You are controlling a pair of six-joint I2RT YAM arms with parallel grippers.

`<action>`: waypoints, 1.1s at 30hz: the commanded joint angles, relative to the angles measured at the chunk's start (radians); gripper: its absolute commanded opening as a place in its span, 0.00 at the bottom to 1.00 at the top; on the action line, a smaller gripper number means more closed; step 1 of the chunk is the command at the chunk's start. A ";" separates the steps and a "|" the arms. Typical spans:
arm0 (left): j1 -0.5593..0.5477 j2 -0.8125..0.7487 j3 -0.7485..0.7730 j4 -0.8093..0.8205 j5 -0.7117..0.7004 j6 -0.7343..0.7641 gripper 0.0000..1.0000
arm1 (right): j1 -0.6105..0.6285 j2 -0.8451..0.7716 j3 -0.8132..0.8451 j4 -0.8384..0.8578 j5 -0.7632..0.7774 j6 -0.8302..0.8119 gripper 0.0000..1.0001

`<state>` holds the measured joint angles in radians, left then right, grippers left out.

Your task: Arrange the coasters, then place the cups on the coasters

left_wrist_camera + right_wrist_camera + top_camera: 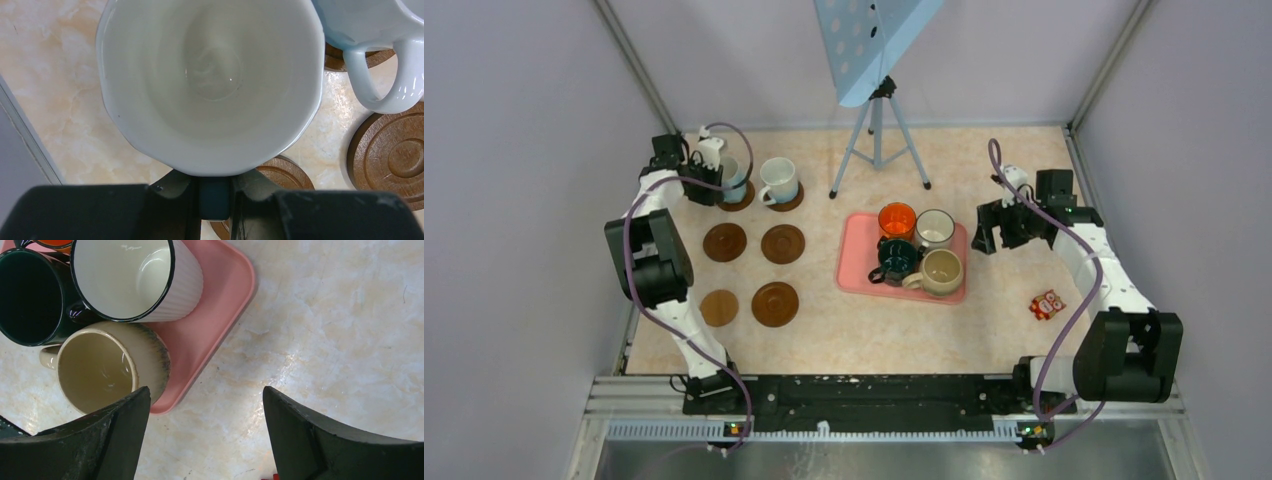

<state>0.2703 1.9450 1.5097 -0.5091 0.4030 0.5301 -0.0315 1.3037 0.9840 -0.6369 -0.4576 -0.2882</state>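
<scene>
My left gripper is shut on the handle of a white cup, which stands over the back-left coaster; whether it rests on it I cannot tell. Beside it a second white cup sits on a coaster. Several more brown coasters lie bare in front, among them one and a lighter tan one. The orange, dark-rimmed white, dark green and beige cups stand on the pink tray. My right gripper hangs open over the table just right of the tray.
A tripod carrying a blue perforated board stands at the back centre. A small red toy lies at the right. Grey walls close in the table on three sides, the left one close to the held cup.
</scene>
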 commanded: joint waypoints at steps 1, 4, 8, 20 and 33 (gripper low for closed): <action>0.003 -0.017 0.037 0.073 0.034 0.027 0.11 | -0.006 -0.004 0.048 0.005 -0.003 -0.015 0.81; 0.003 -0.013 0.037 0.074 0.025 0.030 0.16 | -0.007 -0.004 0.050 0.002 -0.003 -0.016 0.81; 0.003 -0.012 0.031 0.087 0.016 0.037 0.25 | -0.006 -0.005 0.051 0.002 -0.004 -0.015 0.81; 0.003 -0.001 0.035 0.079 -0.003 0.049 0.43 | -0.006 -0.007 0.048 0.002 -0.006 -0.009 0.81; 0.003 -0.046 0.016 0.091 -0.050 0.062 0.68 | -0.006 -0.001 0.049 0.009 -0.019 -0.005 0.81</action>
<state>0.2703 1.9484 1.5097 -0.4625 0.3630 0.5777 -0.0315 1.3037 0.9840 -0.6407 -0.4580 -0.2878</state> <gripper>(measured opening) 0.666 0.813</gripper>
